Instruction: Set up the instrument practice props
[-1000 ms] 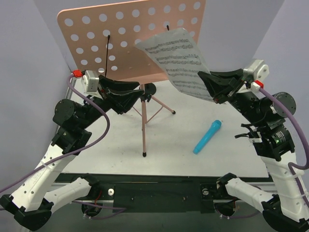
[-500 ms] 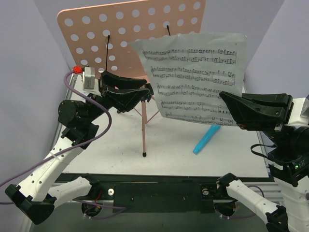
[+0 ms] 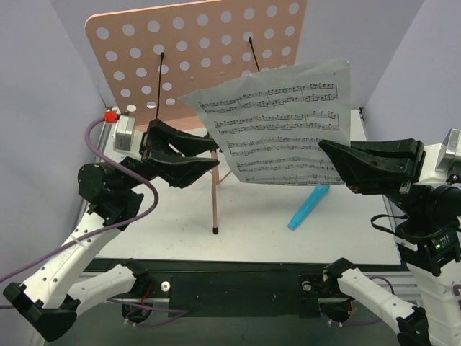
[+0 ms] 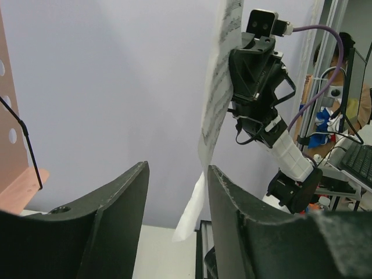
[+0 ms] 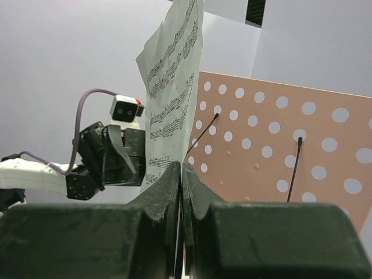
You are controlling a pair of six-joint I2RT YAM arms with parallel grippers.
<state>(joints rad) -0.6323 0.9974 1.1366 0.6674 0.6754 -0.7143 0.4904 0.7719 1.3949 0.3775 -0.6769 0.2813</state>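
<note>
Center frame, right gripper [image 3: 325,147] clamps the sheet-music page [image 3: 277,122] by its lower right edge, before pink stand [image 3: 202,31]. Left gripper [image 3: 215,153] gapes, empty. Page looks light, floppy, tearable; pinch edges.

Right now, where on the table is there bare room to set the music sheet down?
Bare table lies between the tripod and the blue tube, and again right of the tube. It is crowded at the back left: tripod legs, pink stand, left fingers.
</note>
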